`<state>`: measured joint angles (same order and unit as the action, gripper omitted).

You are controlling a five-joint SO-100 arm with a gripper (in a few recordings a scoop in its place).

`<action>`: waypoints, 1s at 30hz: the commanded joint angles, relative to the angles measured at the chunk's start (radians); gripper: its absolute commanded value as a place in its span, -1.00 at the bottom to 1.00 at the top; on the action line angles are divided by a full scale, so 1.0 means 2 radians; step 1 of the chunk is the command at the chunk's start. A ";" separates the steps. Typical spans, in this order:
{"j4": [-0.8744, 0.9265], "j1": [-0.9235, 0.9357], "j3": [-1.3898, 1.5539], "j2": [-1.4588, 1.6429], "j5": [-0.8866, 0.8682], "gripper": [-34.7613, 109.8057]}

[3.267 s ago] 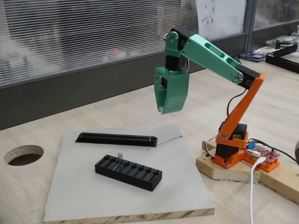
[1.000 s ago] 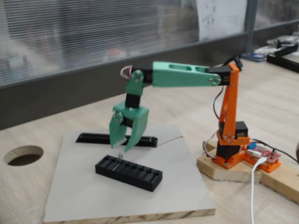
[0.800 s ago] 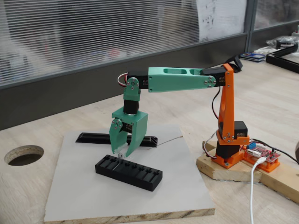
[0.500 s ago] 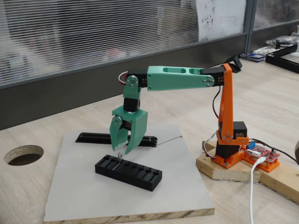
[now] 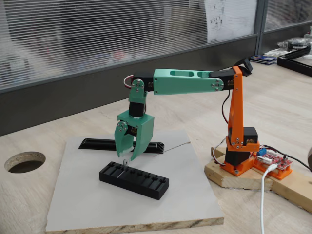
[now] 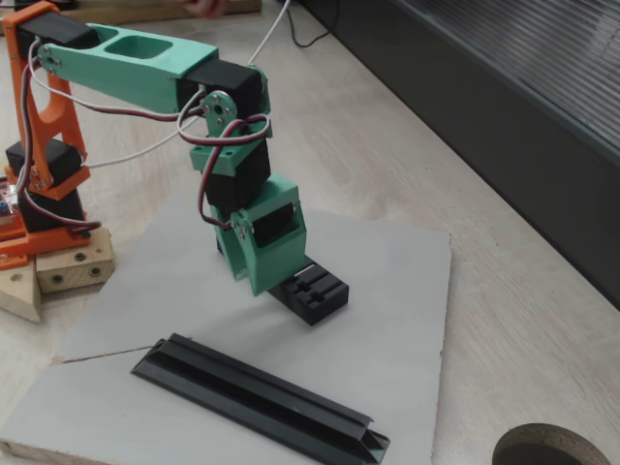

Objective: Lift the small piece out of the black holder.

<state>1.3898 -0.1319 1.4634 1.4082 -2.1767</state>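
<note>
Now the end effector [image 5: 126, 157] hangs slightly parted around the small piece [image 5: 125, 163] standing in the black holder [image 5: 134, 180].

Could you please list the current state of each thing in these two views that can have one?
gripper: open, pointing down, poised just above the small piece.
small piece: upright in a slot near the holder's left end, not gripped.
black holder: flat on the grey board, other slots look empty.
long black bar: lying flat, untouched.
</note>
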 commanded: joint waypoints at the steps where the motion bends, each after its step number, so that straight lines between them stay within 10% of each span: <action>1: 0.009 -0.005 -0.015 0.008 -0.008 -0.16; 30: 0.007 -0.031 -0.015 -0.019 -0.065 -0.16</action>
<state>1.3898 -0.1917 1.4634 1.3606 -2.2964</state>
